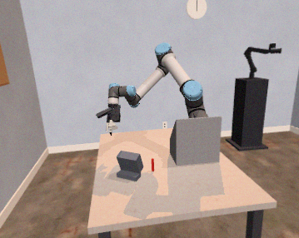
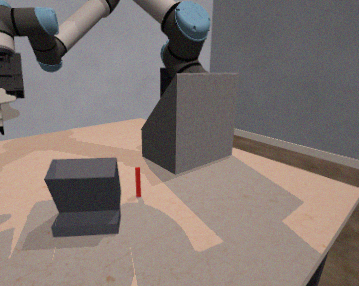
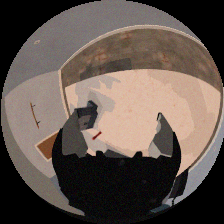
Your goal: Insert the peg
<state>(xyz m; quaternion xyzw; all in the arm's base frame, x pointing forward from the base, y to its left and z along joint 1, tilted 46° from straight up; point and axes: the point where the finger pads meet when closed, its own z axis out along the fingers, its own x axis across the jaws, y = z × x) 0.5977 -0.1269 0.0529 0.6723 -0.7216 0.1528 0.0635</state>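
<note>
Exterior view, desk: the desk (image 2: 269,220) front carries broad grey shadows over a pale top.
Block: a dark grey block (image 2: 84,192) with a step at its base stands on the desk, nearest the camera; its sloped face and any hole in it cannot be made out from here.
Peg: a thin red peg (image 2: 137,182) stands upright on the desk just beside the block, between it and the wedge, touching neither.
Wedge: a larger grey wedge (image 2: 196,120) with one slanted side stands farther back on the desk, in front of the arm's base.
Arm: the arm (image 1: 174,68) rises behind the wedge, bends at a blue-capped elbow and reaches over to the far corner of the desk.
Gripper: the gripper (image 1: 111,126) points down above the far desk edge, well apart from peg and block; its jaws are spread fully and hold nothing.
Wrist view: both fingers frame the desk, with the peg (image 3: 96,135) and block (image 3: 86,116) small beside one finger.
Background: a black pedestal (image 1: 250,112) with a small dark arm on top stands on the floor by the wall; a round clock (image 1: 196,8) hangs high on the wall.
Writing: no lettering or brand can be read anywhere.
</note>
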